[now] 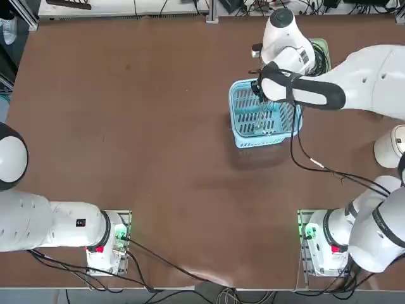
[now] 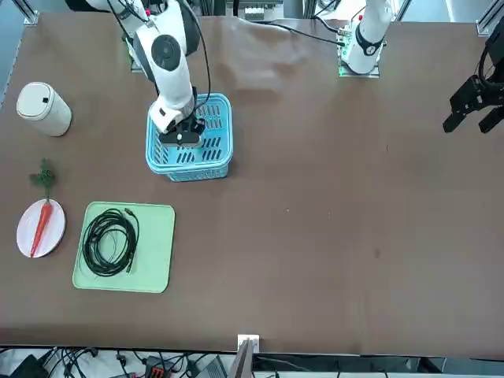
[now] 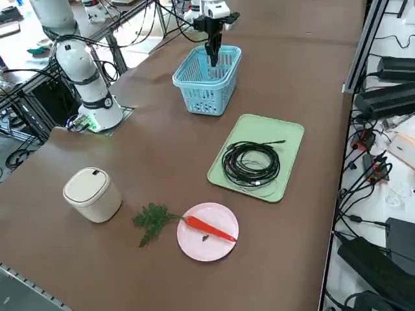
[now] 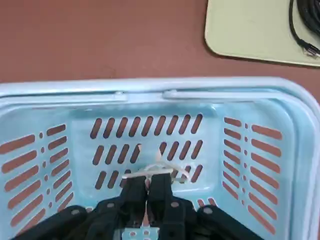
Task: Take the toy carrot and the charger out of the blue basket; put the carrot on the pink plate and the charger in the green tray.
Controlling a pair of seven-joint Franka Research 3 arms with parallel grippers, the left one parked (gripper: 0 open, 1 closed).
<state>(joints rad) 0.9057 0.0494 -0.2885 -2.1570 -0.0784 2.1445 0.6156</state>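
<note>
Right end effector [image 4: 148, 181] sits clenched inside the blue basket [image 4: 145, 85], tips meeting the charger [image 4: 159, 171], hold unclear.

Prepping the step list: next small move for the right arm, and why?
Probably lift the right gripper straight up: its fingers look closed on the white charger inside the blue basket, while the toy carrot already lies on the pink plate.

Basket [image 3: 209, 94]: smooth plastic, slight sheen. Tray [image 2: 157, 252]: smooth, plastic-looking. Tabletop [image 1: 158, 158]: smooth, faint sheen.
</note>
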